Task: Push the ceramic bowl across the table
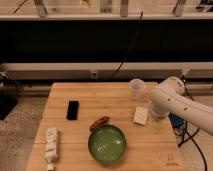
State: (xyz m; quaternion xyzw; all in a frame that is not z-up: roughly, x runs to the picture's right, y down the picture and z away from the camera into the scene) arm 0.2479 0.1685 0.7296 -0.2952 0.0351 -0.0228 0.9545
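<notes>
Pincer: not seen by itself, hidden behind the fat white end link of the arm (167,102), over the right part of the table (100,95), twd the far-right corner. Jaws were spread wide, pinching nothing. From there the arm ran down-right & out of the pic.

Just left of the pincer spot lay a small white block (141,115), flat on the table. Its right edge met the arm's outline, but they didn't touch: the arm hung above. Beyond the block, twd the far edge, stood a white cup (136,87), upright and apart from the block. Right of the pincer spot & lower, off the table's edge, was a blue thing (176,120) w/ a dark lead trailing down.

The bowl (107,143) sat left of the pincer & nearer the camera, well apart from it. It was dark green w/ a pale speckled inside, upright, near the front edge at abt mid-width. A red-brown stub (99,122) lay slantwise just beyond its far-left rim; couldn't tell if it touched.

Farther left was a black phone (73,110), flat. Farthest from the pincer, a white tube (50,144) lay along the left edge near the front-left corner.
</notes>
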